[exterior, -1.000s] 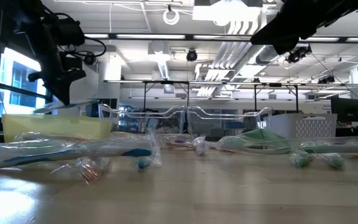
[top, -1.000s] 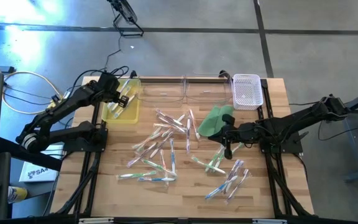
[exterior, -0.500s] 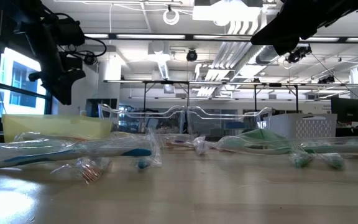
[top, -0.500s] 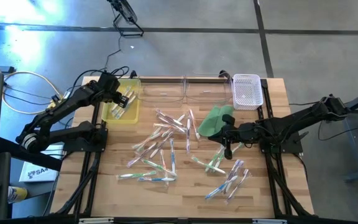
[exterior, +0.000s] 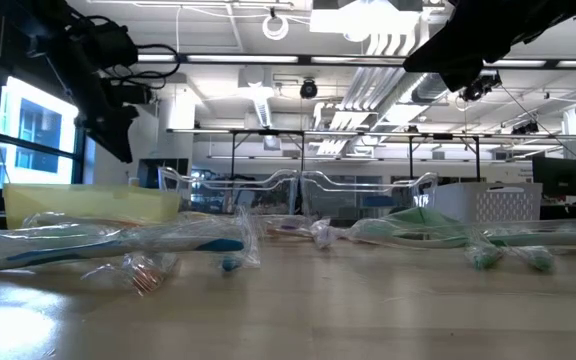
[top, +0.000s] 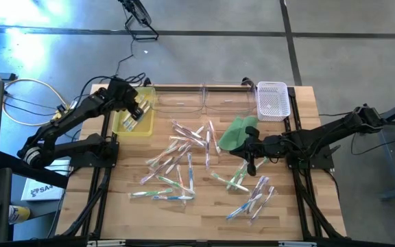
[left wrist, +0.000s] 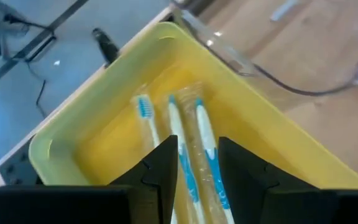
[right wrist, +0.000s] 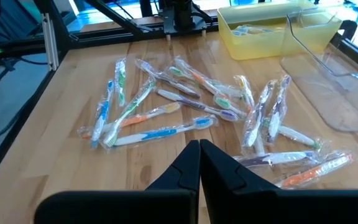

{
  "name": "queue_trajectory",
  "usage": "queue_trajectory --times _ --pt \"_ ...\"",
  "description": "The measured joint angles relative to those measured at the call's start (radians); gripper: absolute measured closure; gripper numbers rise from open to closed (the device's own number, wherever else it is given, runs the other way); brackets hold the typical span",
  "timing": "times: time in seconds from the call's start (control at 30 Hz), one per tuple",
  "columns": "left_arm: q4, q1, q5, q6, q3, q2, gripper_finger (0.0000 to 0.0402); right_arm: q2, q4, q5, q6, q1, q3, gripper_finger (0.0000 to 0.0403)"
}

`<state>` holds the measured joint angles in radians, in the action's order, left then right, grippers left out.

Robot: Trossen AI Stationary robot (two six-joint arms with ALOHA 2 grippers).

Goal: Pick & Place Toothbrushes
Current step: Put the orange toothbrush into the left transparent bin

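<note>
Since a second earlier, the left gripper (top: 138, 110) had let go of a wrapped toothbrush, which now lay in the yellow bin (left wrist: 272, 140), and had risen a little above it. On the wooden table (top: 129, 216) the right arm waited near the middle, beside the green cloth (top: 236, 132). Two clear trays (top: 204, 101) and a white basket (top: 272, 100) stood along the far edge. The left gripper's fingers (left wrist: 166, 163) stood apart, empty, over three blue-and-white brushes (left wrist: 185, 140) lying side by side in the bin. The right gripper (right wrist: 199, 152) hung with its fingers pressed together, holding nothing, over the loose toothbrushes (top: 184, 154) scattered across the table's centre.
</note>
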<state>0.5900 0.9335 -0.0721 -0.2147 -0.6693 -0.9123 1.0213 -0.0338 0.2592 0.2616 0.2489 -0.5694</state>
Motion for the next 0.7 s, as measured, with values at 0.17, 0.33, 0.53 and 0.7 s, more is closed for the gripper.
queue_trajectory --times 0.17,0.33,0.53,0.7 --pt "-0.018 -0.098 0.006 -0.071 0.0 0.0 0.0291 0.0 -0.008 0.003 0.008 0.0 0.0 0.04" --pt "-0.022 -0.233 0.005 -0.095 0.0 0.0 0.0291 0.0 -0.046 0.004 0.008 0.0 0.0 0.04" --pt "-0.02 -0.409 0.003 -0.096 0.0 0.049 0.0291 0.0 -0.06 0.003 0.008 0.0 0.0 0.04" --pt "-0.008 -0.56 0.006 -0.096 0.0 0.123 0.0291 0.0 -0.06 0.004 0.008 0.0 0.0 0.04"
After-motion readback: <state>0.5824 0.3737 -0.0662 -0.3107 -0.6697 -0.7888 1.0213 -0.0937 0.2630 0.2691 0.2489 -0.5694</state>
